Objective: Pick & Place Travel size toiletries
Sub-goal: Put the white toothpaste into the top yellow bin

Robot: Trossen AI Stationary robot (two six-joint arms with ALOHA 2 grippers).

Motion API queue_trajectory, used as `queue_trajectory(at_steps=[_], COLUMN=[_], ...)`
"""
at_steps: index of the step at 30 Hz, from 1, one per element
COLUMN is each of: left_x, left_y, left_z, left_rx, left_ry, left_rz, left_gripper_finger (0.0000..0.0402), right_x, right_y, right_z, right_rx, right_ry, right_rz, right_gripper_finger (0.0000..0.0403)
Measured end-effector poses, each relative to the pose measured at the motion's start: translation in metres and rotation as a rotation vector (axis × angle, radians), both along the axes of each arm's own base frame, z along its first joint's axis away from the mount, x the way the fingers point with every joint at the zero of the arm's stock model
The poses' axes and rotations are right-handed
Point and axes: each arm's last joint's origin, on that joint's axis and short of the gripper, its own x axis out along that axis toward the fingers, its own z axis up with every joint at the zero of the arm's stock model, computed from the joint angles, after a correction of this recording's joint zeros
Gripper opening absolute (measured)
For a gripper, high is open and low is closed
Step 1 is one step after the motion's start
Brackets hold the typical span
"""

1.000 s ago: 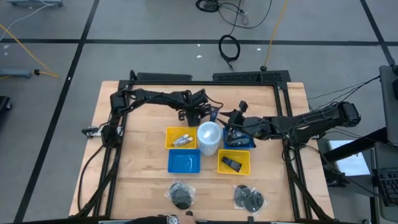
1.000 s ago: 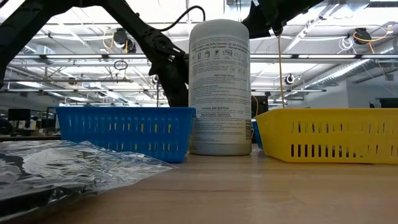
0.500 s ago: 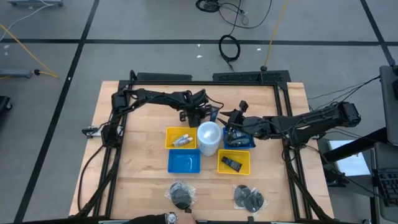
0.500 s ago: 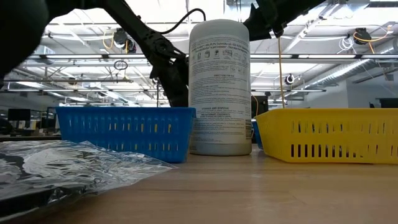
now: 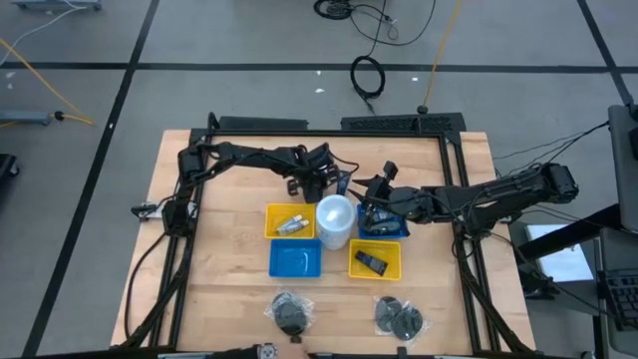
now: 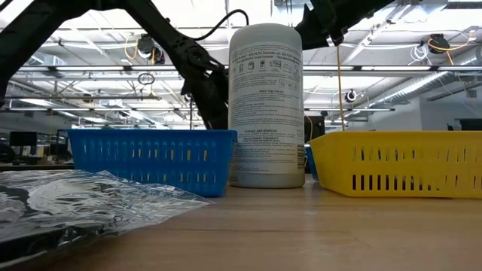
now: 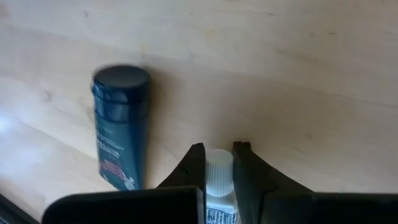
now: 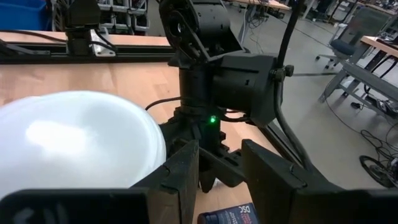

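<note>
My left gripper [image 5: 317, 182] is at the far side of the table, behind the white tub [image 5: 335, 221], shut on a small white squeeze tube [image 7: 218, 176]. A dark blue tube [image 7: 119, 125] lies on its side on the wood beside it. My right gripper [image 5: 373, 210] is open and empty over a blue basket [image 5: 391, 227], right of the tub; it also shows in its own wrist view [image 8: 221, 174]. A dark pack [image 5: 373, 262] lies in the yellow basket [image 5: 391, 269]. Small tubes [image 5: 291, 223] lie in the other yellow basket [image 5: 271, 211]. Dark round pieces in clear wrap [image 5: 291, 312] [image 5: 399, 318] lie near the front edge. My left gripper pinches the white tube between its two fingers, at the tube's cap end [image 7: 218, 163]. The fingers [image 7: 194, 169] come from above and point down at the table. The tube lies along the fingers, with its cap toward the wood. Whether the tube is clear of the table, I cannot tell.
A blue basket [image 5: 295, 258] stands in front of the tub. The tub [image 6: 265, 105] stands tall between the baskets, close to both grippers. The dark frame rails [image 5: 329, 130] run along the table's far and side edges. Bare wood lies at the left and right of the baskets.
</note>
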Motion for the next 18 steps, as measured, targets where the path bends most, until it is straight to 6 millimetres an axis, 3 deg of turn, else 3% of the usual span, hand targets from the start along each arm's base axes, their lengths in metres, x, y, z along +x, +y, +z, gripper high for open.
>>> queue_trajectory(at_steps=[3, 9, 18], left_x=[-0.003, -0.009, -0.044], left_y=[-0.002, -0.006, -0.020], left_z=[0.010, 0.052, 0.136], left_rx=[0.009, -0.009, -0.137], left_ry=[-0.002, -0.103, -0.283], left_rz=[0.043, 0.121, 0.385], left_gripper_finger=[0.0031, 0.0031, 0.0031], right_x=[0.000, 0.000, 0.000], right_y=[0.000, 0.000, -0.006], right_z=[0.000, 0.000, 0.000], right_rx=[-0.001, -0.005, -0.021], right_ry=[0.001, 0.004, 0.012], right_rz=[0.000, 0.002, -0.014], right_gripper_finger=[0.0114, 0.0114, 0.0114])
